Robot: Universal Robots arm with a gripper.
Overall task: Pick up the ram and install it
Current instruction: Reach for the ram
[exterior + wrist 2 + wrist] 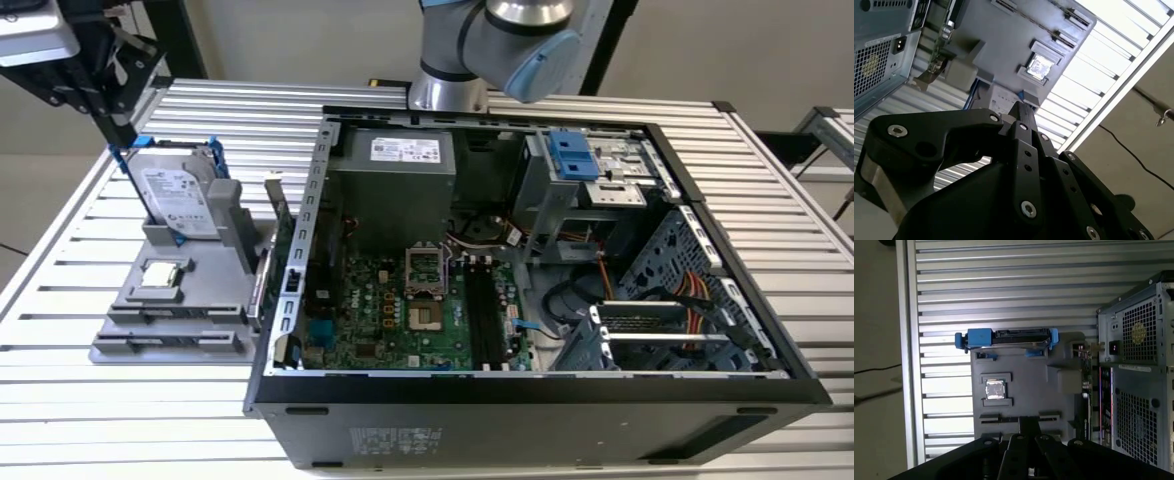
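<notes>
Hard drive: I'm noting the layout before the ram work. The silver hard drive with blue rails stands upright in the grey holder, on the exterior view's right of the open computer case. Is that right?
No. The exterior view shows the hard drive standing upright in the grey holder on that view's left of the open computer case, not its right.
</notes>
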